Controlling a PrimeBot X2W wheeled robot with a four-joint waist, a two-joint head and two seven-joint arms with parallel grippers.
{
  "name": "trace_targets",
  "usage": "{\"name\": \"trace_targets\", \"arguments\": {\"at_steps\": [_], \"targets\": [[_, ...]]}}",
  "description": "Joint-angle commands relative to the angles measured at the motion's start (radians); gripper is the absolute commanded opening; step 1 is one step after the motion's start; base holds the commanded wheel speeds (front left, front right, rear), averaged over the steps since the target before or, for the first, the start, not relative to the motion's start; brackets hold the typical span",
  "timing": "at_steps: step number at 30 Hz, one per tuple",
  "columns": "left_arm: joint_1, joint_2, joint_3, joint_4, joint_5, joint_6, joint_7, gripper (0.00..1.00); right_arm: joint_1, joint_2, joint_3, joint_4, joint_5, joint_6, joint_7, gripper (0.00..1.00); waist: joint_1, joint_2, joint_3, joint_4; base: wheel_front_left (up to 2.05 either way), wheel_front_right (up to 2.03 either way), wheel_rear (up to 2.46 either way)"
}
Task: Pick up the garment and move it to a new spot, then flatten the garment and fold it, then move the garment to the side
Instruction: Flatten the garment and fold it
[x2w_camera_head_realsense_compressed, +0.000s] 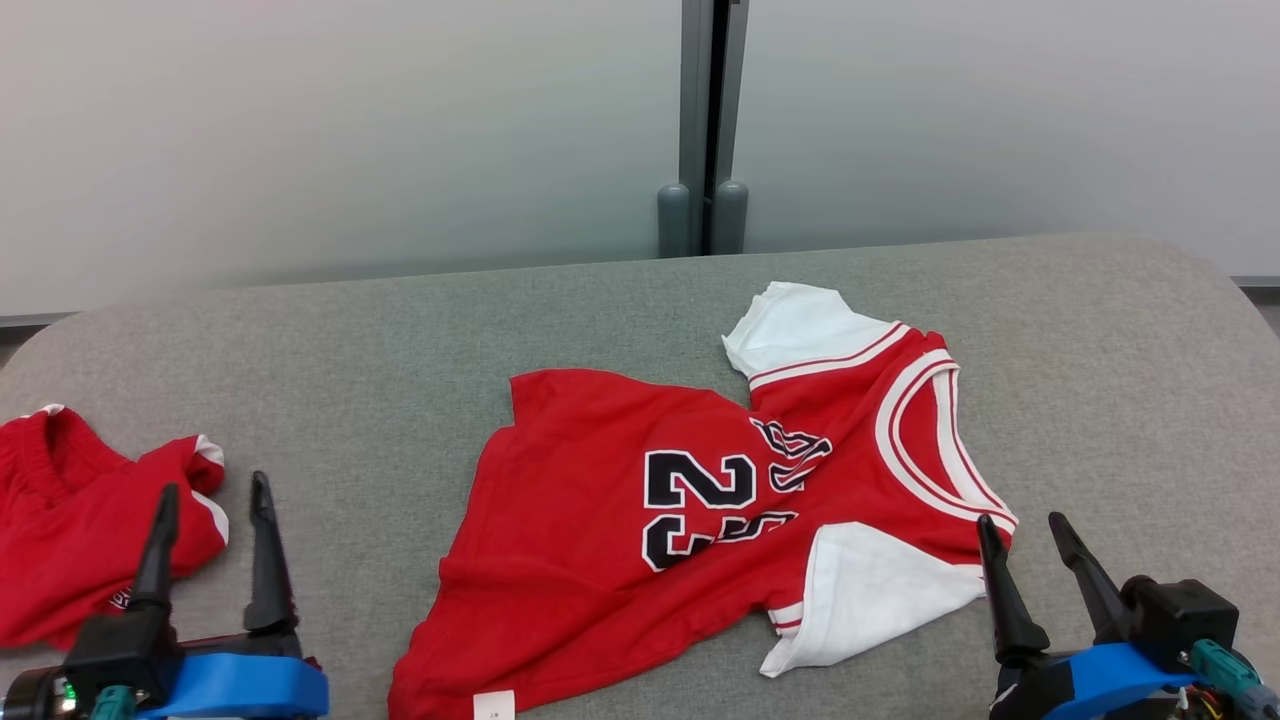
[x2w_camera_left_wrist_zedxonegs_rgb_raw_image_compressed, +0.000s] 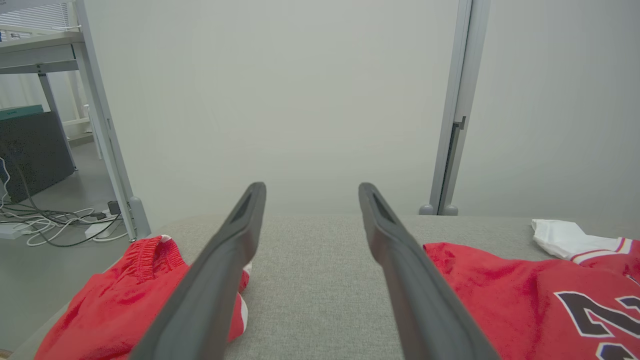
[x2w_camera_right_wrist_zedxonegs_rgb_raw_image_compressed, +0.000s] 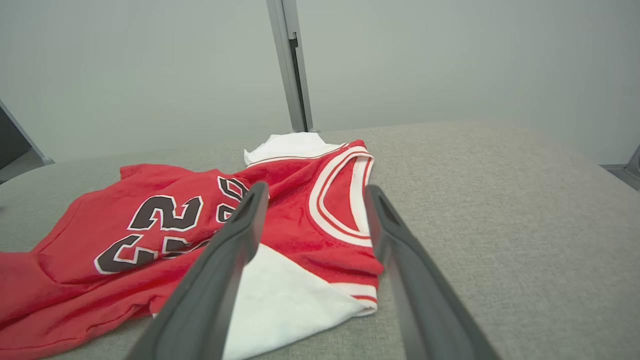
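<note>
Table (x2w_camera_head_realsense_compressed: 1100, 330): grey woven cover, rounded corners, some friction likely.
Jersey (x2w_camera_head_realsense_compressed: 620, 500): table centre, soft red knit, white sleeves, creased across number. Risk: pinching one layer drags and bunches it.
Shorts (x2w_camera_head_realsense_compressed: 70, 540): left edge, crumpled, elastic waist. Snag risk for left gripper (x2w_camera_head_realsense_compressed: 215, 484), now well above them.
Right gripper (x2w_camera_head_realsense_compressed: 1020, 519): beside near sleeve.
Both finger pairs apart, empty.

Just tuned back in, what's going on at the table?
Nothing is held right now. The red jersey lies rumpled in the middle of the grey table, not yet flattened or folded. The left gripper and right gripper are both open, the right one close to the jersey's collar end. Red shorts lie bunched beside the left gripper.
</note>
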Motion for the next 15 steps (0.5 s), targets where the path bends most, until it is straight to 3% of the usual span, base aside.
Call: {"name": "trace_targets", "arguments": {"at_steps": [1,7,15], "targets": [[0.002,0.005,0.015,0.004,0.006,0.003,-0.005,1.00,0.013,-0.001,-0.004,-0.006,0.001,0.000,0.001,1.00,0.0000,-0.0001,0.000,-0.003,0.00,0.00,0.00],[0.008,-0.005,0.041,0.009,0.026,-0.008,-0.005,1.00,0.020,-0.001,-0.002,-0.005,-0.007,0.000,0.015,1.00,0.0000,-0.0001,0.006,-0.005,0.00,0.00,0.00],[-0.023,-0.026,0.043,0.015,0.046,-0.033,-0.005,1.00,-0.064,-0.001,0.091,-0.011,-0.066,0.000,0.086,1.00,0.0000,-0.0001,0.023,0.015,0.00,0.00,0.00]]}}
